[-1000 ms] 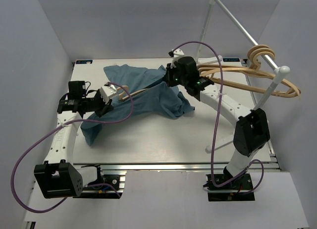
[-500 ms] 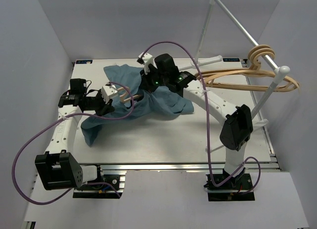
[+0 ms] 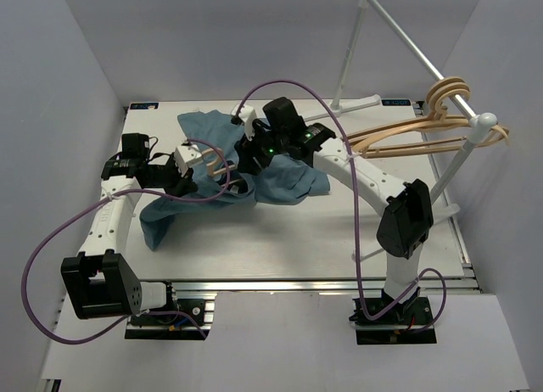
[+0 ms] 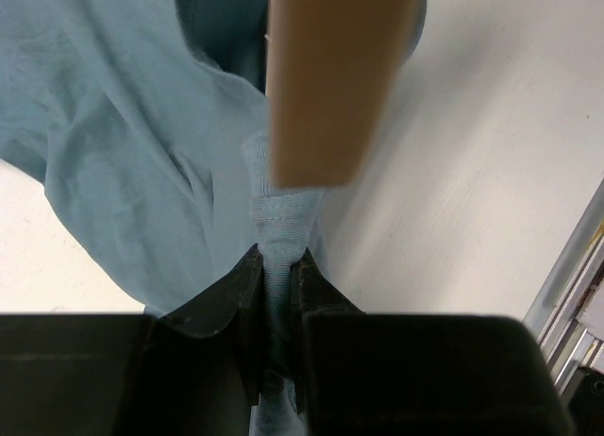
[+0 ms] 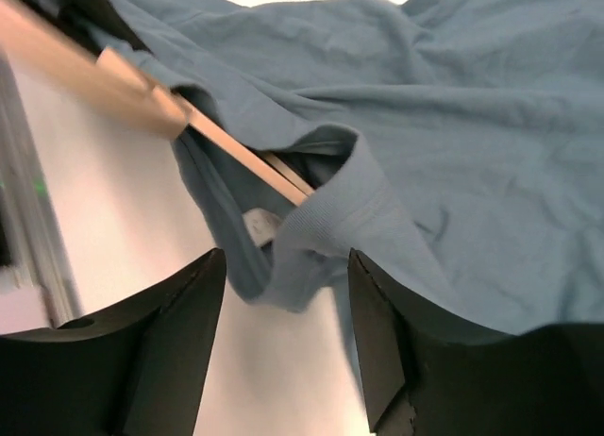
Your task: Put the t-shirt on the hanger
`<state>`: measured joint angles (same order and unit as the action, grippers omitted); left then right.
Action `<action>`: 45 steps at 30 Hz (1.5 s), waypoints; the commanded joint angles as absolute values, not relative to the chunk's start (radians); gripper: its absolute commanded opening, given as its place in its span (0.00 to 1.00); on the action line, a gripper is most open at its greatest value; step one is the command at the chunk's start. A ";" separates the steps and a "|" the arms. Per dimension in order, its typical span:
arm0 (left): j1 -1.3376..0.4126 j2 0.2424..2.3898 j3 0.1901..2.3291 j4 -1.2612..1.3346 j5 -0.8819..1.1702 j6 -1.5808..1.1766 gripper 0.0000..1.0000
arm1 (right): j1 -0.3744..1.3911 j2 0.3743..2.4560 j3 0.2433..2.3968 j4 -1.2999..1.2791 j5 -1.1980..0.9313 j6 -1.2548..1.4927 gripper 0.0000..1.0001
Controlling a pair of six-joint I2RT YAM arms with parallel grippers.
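Two pincers attend one garment. The left gripper is clamped on a ribbed band of the soft dusty teal-blue cotton t-shirt, directly below the blunt end of the slim pale tan wooden hanger. The right gripper stands with its jaws apart, holding nothing, poised over the neck opening where that hanger's arm passes under the collar.

Handling, as judged: the cloth is light, limp and creases freely. It offers no stiffness, so a pull carries only along the seam held. The ribbed collar and hemmed edges are the sound places to grip; loose mid-panel cloth would bunch and slip. The hanger is rigid and smooth, and is likely to slide inside the fabric unless the shirt is braced.

Outward from the hanger, the shirt lies crumpled across the flat white table, spreading to both sides of it. Well to the hanger's right, spare tan hangers hang on a white thin-rod stand. Plain pale walls enclose the table on three sides.
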<state>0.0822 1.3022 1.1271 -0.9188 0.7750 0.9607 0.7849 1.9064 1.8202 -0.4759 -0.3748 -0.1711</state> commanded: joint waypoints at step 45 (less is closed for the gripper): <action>0.087 1.305 1.203 -1.074 0.858 1.071 0.00 | 0.710 2.013 1.821 -0.311 -0.807 -0.566 0.00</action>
